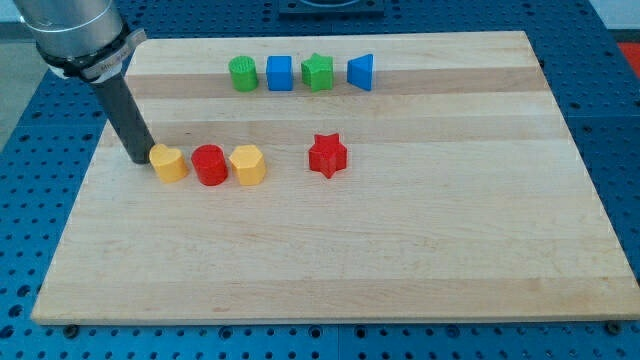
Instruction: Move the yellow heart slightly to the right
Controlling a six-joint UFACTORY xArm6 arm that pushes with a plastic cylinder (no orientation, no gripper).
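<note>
At the board's left, my tip (141, 158) touches the yellow heart (168, 162).
Right of it sit a red cylinder (209, 164) and a yellow hexagon (247, 165); my rod has no jaws.

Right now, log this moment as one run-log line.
tip: my tip at left edge of yellow heart | right of heart: red cylinder, close | push: rightward pending

A pale wooden board (330, 270) lies on a blue perforated surface (30, 180) (evenly lit).

No words, numbers or signs can be read anywhere, not on the pale wooden board (400, 260) or its coloured blocks.
</note>
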